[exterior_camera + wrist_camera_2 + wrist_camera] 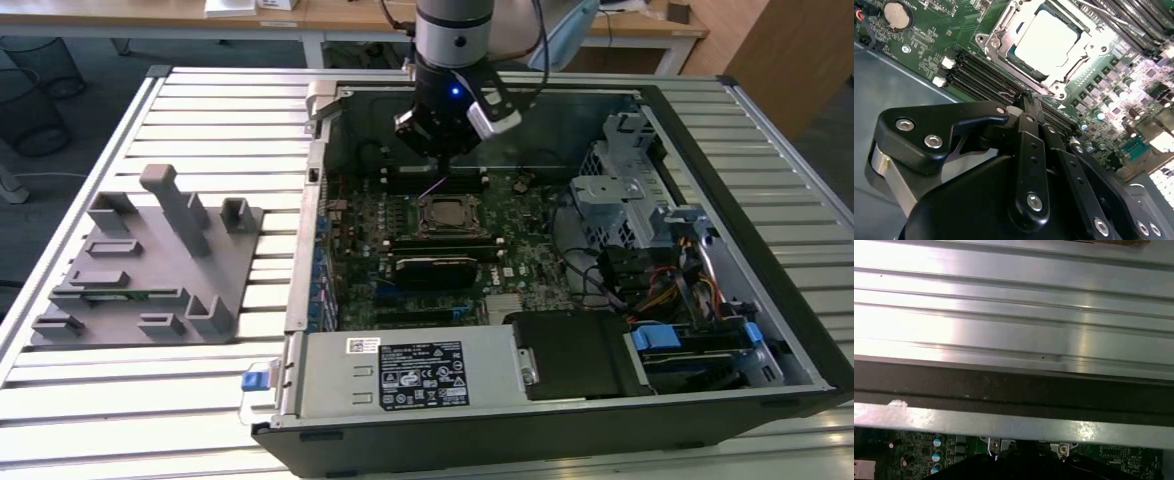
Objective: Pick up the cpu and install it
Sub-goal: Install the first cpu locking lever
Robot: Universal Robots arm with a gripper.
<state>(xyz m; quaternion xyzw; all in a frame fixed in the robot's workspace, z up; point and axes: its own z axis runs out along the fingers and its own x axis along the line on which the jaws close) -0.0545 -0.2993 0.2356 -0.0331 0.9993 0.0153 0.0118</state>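
On the slatted metal bench (200, 400), toward the exterior view's left at about nine o'clock, a grey plastic holder block (147, 265) with upright posts is seen, well apart from the arm. To its right the open computer case (561, 250) is laid flat, with the green motherboard (441, 250) exposed inside. Near the middle of the board, the socket (447, 213) with its metal frame is found, and the cpu (447, 214) is seated within it; in the second wrist view the cpu (1046, 42) is shown as a bright, pale square lying flat inside the open metal frame (999, 42), at roughly one o'clock from the tool. The tool (434, 155) is held above the board at about twelve o'clock from the socket, clear of the cpu and carrying nothing. In the second wrist view its black fingers (1031, 165) are seen drawn close together, the tips (1026, 102) meeting over the memory slots (984, 75). Toward the exterior view's right, drive cages and bundled cables (654, 260) are packed along the case wall. In the first wrist view, the bench slats (1014, 305) and the case rim (1014, 390) are seen above a strip of circuit board.
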